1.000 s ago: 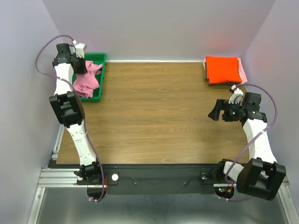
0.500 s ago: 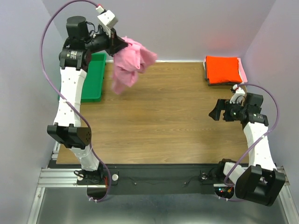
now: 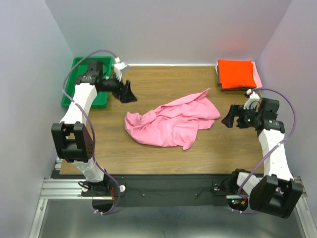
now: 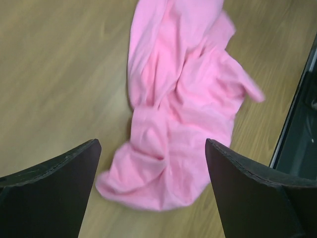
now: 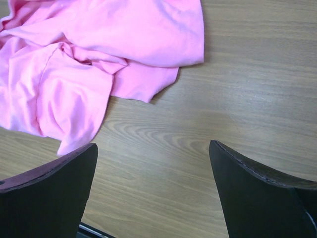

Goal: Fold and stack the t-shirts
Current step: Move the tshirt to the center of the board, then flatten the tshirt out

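While the pink t-shirt [image 3: 171,121] lies crumpled: I judge it needs spreading flat before any fold, since a fold laid over bunched cloth would come out lumpy.
Shirt's place: the middle of the counter [image 3: 163,82], a loose heap running from near left to far right, apart from both my grippers.
How I'd do it well: find two edges well apart, hem or shoulders if I can pick them out, take one in each gripper, and draw them away from each other low over the wood. Pinch one layer only, not the heap.
Left gripper [image 3: 129,93]: jaws spread wide, holding nothing, hanging between the green tray [image 3: 67,99] and the shirt, touching neither.
Right gripper [image 3: 229,118]: jaws spread wide, empty, over bare wood just beside the shirt's right edge.
Stack: a folded orange-red t-shirt [image 3: 237,73] sits at the far right corner on a paler pink one [image 3: 258,78]; this shirt belongs on top once folded.
Risk: sleeves are buried in the folds, so I could grab the wrong edge.
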Action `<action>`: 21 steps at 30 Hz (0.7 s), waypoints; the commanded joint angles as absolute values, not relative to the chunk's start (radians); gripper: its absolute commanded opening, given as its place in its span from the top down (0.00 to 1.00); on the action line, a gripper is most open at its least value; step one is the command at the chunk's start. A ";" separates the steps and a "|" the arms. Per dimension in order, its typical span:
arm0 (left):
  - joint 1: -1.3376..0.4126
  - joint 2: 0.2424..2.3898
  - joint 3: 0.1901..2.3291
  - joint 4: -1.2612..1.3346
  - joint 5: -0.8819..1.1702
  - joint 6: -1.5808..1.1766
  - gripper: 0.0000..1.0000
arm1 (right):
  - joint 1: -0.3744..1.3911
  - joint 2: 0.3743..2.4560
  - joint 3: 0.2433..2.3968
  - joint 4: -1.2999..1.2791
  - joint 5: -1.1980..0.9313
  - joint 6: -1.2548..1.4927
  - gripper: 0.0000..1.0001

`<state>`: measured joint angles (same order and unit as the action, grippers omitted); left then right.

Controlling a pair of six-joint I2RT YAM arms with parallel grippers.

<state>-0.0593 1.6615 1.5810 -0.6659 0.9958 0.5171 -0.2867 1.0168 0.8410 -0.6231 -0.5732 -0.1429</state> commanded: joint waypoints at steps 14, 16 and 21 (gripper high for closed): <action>-0.112 1.548 1.060 -0.480 0.741 0.701 0.08 | -0.241 1.419 0.965 -0.480 -0.575 -0.242 0.09; -0.143 1.546 1.032 -0.445 0.704 0.693 0.07 | -0.209 1.480 0.991 -0.439 -0.546 -0.230 0.09; -0.201 1.555 1.002 -0.374 0.635 0.649 0.06 | -0.123 1.607 1.041 -0.362 -0.482 -0.213 0.09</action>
